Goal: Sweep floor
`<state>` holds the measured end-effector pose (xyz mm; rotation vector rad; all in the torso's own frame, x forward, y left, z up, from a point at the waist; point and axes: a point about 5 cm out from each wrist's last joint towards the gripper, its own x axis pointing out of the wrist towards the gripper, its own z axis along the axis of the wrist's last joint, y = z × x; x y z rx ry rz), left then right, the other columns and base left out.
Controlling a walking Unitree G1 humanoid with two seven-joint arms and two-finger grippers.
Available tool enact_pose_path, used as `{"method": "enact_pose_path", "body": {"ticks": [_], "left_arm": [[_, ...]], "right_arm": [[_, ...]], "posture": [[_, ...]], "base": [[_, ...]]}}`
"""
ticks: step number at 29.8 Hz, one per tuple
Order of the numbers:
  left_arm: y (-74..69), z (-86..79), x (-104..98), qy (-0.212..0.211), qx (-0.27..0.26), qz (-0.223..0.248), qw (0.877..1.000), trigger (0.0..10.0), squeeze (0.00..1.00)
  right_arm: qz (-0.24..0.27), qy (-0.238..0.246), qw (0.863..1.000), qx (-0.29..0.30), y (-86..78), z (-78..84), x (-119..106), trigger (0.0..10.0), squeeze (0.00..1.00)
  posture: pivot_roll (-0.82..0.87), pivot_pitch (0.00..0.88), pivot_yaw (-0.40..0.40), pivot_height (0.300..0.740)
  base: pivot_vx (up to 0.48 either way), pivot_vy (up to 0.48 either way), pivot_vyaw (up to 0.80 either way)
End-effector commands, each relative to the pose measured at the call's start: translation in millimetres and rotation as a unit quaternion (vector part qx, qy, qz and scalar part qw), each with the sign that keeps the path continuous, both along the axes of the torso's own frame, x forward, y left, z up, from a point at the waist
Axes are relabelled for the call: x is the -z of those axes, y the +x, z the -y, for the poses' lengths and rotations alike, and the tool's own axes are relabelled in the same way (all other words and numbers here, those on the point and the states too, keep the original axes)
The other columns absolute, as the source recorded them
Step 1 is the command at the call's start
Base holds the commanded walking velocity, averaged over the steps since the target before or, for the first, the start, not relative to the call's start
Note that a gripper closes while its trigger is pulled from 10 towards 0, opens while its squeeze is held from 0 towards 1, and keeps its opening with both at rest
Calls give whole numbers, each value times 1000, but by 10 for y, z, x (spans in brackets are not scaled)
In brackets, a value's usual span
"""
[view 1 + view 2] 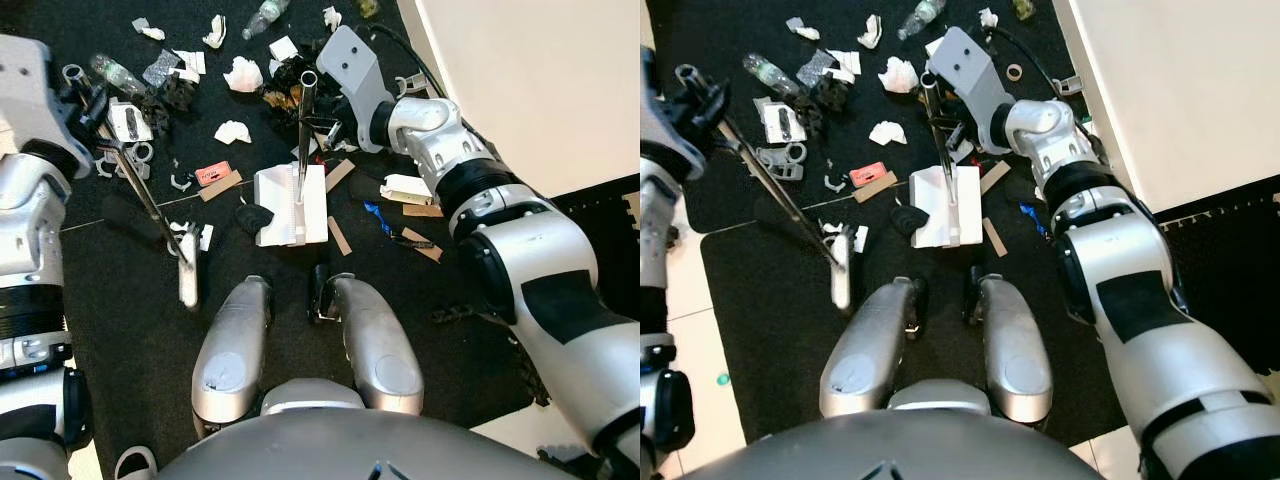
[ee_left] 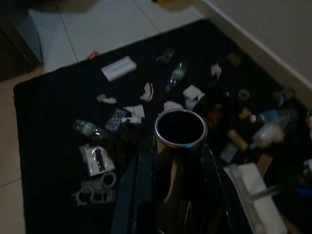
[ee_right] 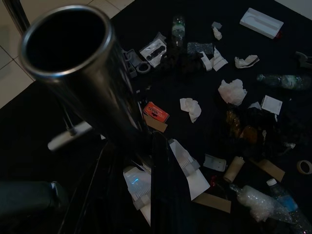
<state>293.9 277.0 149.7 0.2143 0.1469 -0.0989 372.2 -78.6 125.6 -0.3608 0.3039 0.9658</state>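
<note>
Right gripper: fingers closed around the upright metal handle of the white dustpan, whose pan rests flat on the black mat just ahead of the robot's knees. Left gripper: clamped on the top of the broom handle, which slants down across the mat to the white broom head, lying just left of the dustpan and apart from it. Litter on the mat beyond the dustpan: crumpled tissues, clear plastic bottle, cardboard strips, pink card, white plastic clips. Blue scrap to the dustpan's right. Pale wall borders the mat on the right.
</note>
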Motion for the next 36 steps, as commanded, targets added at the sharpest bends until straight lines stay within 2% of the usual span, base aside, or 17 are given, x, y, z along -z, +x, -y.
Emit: {"method": "enact_pose_path", "body": {"ticks": [1, 6, 7, 10, 13, 14, 16, 17, 19, 26, 32, 33, 35, 36], "left_arm": [[-48, -98, 64, 56, -18, -30, 998, 10000, 0], [-30, -70, 98, 76, -11, -9, 997, 10000, 0], [-9, -69, 166, 66, -33, 21, 997, 10000, 0], [22, -20, 150, -6, -56, 88, 995, 10000, 0], [38, 72, 31, -84, -55, 152, 983, 10000, 0], [41, 98, -5, -98, -51, 163, 980, 10000, 0], [41, 98, -5, -98, -51, 163, 980, 10000, 0], [70, 156, -114, -136, -39, 190, 972, 10000, 0], [101, 193, -198, -149, -30, 208, 966, 10000, 0], [145, 255, -409, -149, -7, 254, 956, 10000, 0], [114, 272, -570, -134, 15, 275, 952, 10000, 0], [35, 183, -668, -93, 15, 267, 959, 10000, 0], [11, 152, -691, -77, 13, 261, 962, 10000, 0], [-15, 107, -678, -57, 11, 235, 970, 10000, 0]], "right_arm": [[-63, -20, 998, 15, -115, 108, 281, 10000, 0], [-63, -20, 998, 15, -115, 104, 281, 10000, 0], [-62, -18, 998, 15, -113, 88, 275, 10000, 0], [-62, -17, 998, 14, -111, 78, 268, 10000, 0], [-62, -17, 998, 13, -111, 83, 268, 10000, 0], [-62, -17, 998, 13, -112, 85, 269, 10000, 0], [-62, -17, 998, 13, -112, 85, 269, 10000, 0], [-62, -18, 998, 13, -109, 95, 266, 10000, 0], [-61, -18, 998, 14, -106, 99, 261, 10000, 0], [-59, -17, 998, 14, -99, 93, 249, 10000, 0], [-58, -17, 998, 14, -98, 84, 246, 10000, 0], [-57, -16, 998, 15, -96, 82, 243, 10000, 0], [-57, -16, 998, 15, -95, 83, 242, 10000, 0], [-57, -16, 998, 16, -95, 86, 243, 10000, 0]], "posture": [[82, 260, -73, 740], [86, 258, -72, 740], [86, 258, -72, 740], [77, 261, -78, 740], [74, 262, -80, 740], [74, 262, -80, 740], [74, 262, -80, 740], [62, 260, -86, 740], [61, 258, -87, 740], [69, 249, -83, 740], [75, 245, -76, 740], [80, 239, -69, 740], [80, 239, -69, 740], [89, 235, -64, 740]], "base": [[0, 0, 0], [0, 0, 0], [0, 0, 0], [0, 0, 0], [0, 0, 0], [0, 0, 0], [0, 0, 0], [0, 0, 0], [0, 0, 0], [0, 0, 0], [0, 0, 0], [0, 0, 0], [0, 0, 0], [0, 0, 0]]}}
